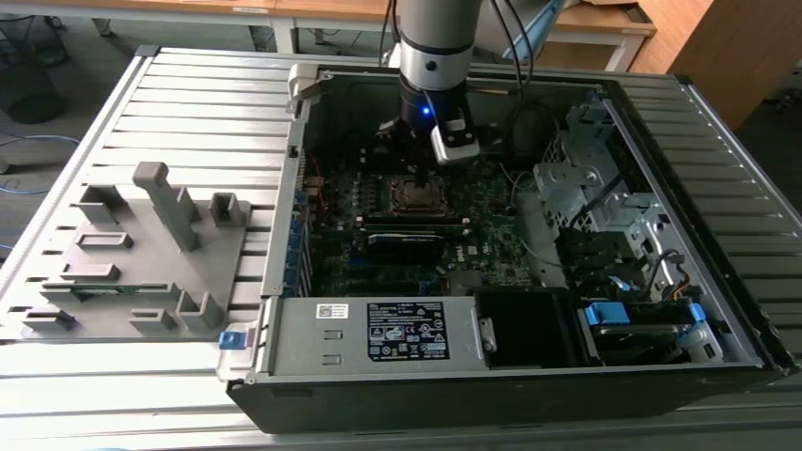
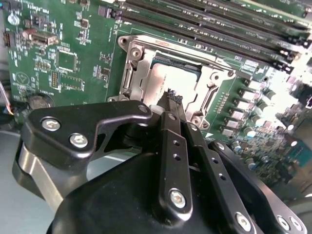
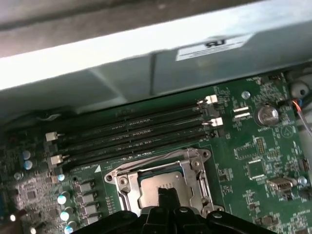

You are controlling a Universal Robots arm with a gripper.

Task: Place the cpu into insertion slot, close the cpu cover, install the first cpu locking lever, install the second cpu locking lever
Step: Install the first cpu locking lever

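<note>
This looks like a robotics lab or test workshop. At the centre of the exterior view an open desktop computer case (image 1: 527, 235) lies on its side on a ribbed grey metal worktable (image 1: 201, 103), its green motherboard (image 1: 376, 216) exposed beneath a robot arm (image 1: 437, 47). At the left of the frame a grey fixture block (image 1: 138, 254) with upright posts sits on the same table. Along the top edge stand wooden desks (image 1: 602, 23); at the upper left a black waste bin (image 1: 28, 66) rests on grey floor, with a blue cable (image 1: 32, 141) below it.
</note>
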